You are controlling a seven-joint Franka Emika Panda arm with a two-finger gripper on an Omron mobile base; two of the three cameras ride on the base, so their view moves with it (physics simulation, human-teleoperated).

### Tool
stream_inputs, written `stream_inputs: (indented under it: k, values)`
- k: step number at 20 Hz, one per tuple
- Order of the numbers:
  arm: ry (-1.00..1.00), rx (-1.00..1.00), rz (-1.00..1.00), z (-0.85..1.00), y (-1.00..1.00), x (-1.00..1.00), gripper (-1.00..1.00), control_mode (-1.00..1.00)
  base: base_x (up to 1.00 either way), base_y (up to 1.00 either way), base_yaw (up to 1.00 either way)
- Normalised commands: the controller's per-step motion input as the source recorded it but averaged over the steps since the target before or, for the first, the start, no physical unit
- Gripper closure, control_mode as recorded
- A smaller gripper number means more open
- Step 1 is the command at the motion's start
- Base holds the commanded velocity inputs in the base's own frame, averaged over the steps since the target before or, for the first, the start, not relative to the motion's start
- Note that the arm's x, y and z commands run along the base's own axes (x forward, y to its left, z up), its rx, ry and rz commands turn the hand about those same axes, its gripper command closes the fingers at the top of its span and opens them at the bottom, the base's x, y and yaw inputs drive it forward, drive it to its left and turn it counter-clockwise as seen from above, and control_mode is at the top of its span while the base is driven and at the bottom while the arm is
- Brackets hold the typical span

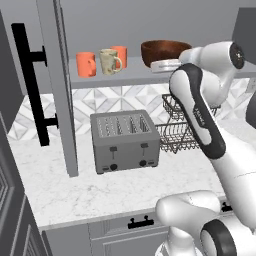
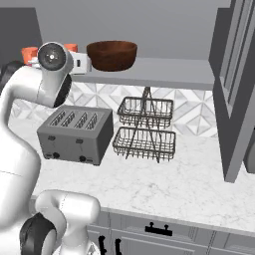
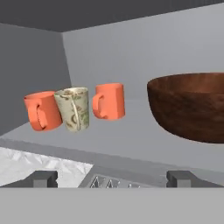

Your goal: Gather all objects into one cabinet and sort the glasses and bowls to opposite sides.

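Gripper (image 3: pixel 112 178) open, jaws wide apart, empty, level with front edge of cabinet shelf (image 3: pixel 131 131). Toaster (image 1: pixel 125 141) on counter below shelf, wire racks (image 2: pixel 145 128) beside it. On shelf: front orange mug (image 3: pixel 41 111), cream patterned mug (image 3: pixel 74 108), rear orange mug (image 3: pixel 109 101) grouped at left; wooden bowl (image 3: pixel 192 105) well apart at right.

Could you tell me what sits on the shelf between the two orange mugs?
The cream patterned mug stands between the left orange mug and the right orange mug, close beside the left one; the hand view shows this best.
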Motion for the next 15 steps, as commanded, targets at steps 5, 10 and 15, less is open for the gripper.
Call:
stream_inputs:
  k: [5,10,15]
  values:
    - [0.03,0.00,-0.31,0.16,-0.59,-1.00,-1.00,-1.00,0.00,0.00,0.00]
    - [0.09,0.00,-0.20,0.43,-0.38,-1.00,-1.00,-1.00,0.00,0.00,0.00]
    - [0.10,-0.03,-0.01,0.24,-0.37,-1.00,-1.00,-1.00,0.00,0.00,0.00]
